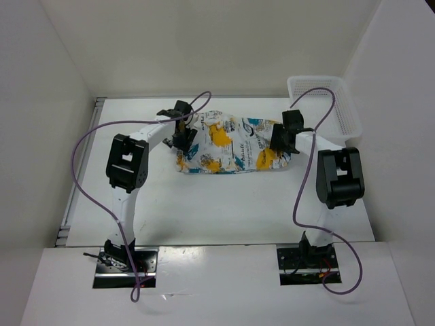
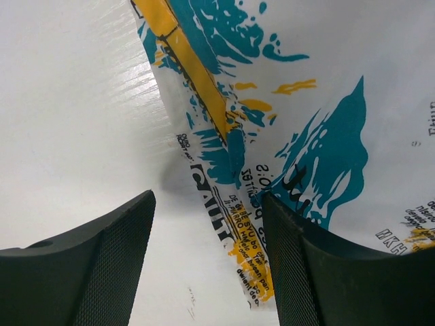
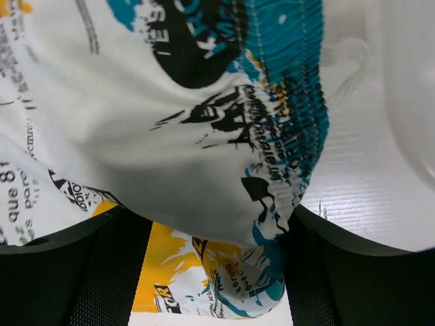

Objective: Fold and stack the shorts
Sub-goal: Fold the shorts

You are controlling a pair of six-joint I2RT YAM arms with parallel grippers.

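Note:
The shorts [image 1: 231, 146], white with teal, yellow and black print, lie spread on the white table [image 1: 224, 210] in the top view. My left gripper [image 1: 182, 140] is open over their left end; in the left wrist view the gripper [image 2: 207, 272] straddles the printed hem edge of the shorts [image 2: 272, 136], one finger [image 2: 102, 265] over bare table, the other [image 2: 326, 272] over fabric. My right gripper [image 1: 282, 144] is at their right end. In the right wrist view the gripper [image 3: 217, 272] is open, with a bulging fold of the shorts [image 3: 170, 136] and their teal waistband [image 3: 292, 102] between its fingers.
A white perforated basket [image 1: 325, 105] stands at the back right corner, just beyond the right gripper. White walls enclose the table at the left, back and right. Purple cables loop from both arms over the table.

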